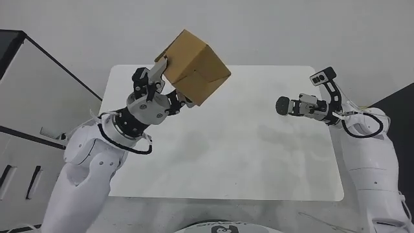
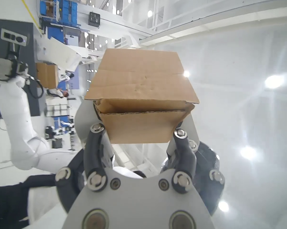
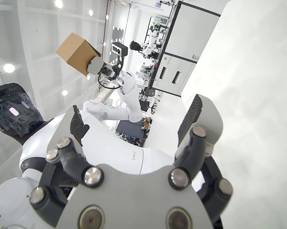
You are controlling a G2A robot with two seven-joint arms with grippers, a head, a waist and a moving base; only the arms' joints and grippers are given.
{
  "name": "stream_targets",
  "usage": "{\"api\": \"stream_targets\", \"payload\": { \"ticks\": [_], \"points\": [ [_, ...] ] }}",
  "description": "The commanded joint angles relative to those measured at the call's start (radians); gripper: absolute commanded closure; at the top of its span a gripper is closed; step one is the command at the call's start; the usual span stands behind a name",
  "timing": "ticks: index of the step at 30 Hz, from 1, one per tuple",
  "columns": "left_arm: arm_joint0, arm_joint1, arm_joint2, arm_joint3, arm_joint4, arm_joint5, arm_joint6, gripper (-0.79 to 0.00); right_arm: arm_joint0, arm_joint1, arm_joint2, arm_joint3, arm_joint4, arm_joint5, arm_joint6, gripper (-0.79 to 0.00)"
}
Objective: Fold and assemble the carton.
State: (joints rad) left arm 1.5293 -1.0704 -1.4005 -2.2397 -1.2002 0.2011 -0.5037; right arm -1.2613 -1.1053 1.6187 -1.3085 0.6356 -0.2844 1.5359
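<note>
My left fingers are clamped on the carton, holding it tilted in the air above the surface's far left part. My right fingers hover well apart from it, spread wide. I'd keep the left hold firm and bring the right across to press the flaps.

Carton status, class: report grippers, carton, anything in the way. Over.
Left gripper shut on carton, held above table. Right gripper open, empty, well apart. Nothing between them.
</note>
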Motion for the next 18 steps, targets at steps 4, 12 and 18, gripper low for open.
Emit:
{"api": "stream_targets", "payload": {
  "ticks": [4, 12, 18],
  "points": [
    [0.008, -0.006, 0.024, 0.011, -0.248, 0.126, 0.035, 0.000, 0.000, 0.000, 0.000, 0.000, 0.000, 0.000, 0.000, -0.785],
    [0.025, -0.017, 0.040, 0.001, -0.434, 0.150, 0.087, 0.000, 0.000, 0.000, 0.000, 0.000, 0.000, 0.000, 0.000, -0.785],
    [0.042, -0.024, 0.052, -0.009, -0.510, 0.154, 0.091, 0.000, 0.000, 0.000, 0.000, 0.000, 0.000, 0.000, 0.000, -0.785]
  ]
}}
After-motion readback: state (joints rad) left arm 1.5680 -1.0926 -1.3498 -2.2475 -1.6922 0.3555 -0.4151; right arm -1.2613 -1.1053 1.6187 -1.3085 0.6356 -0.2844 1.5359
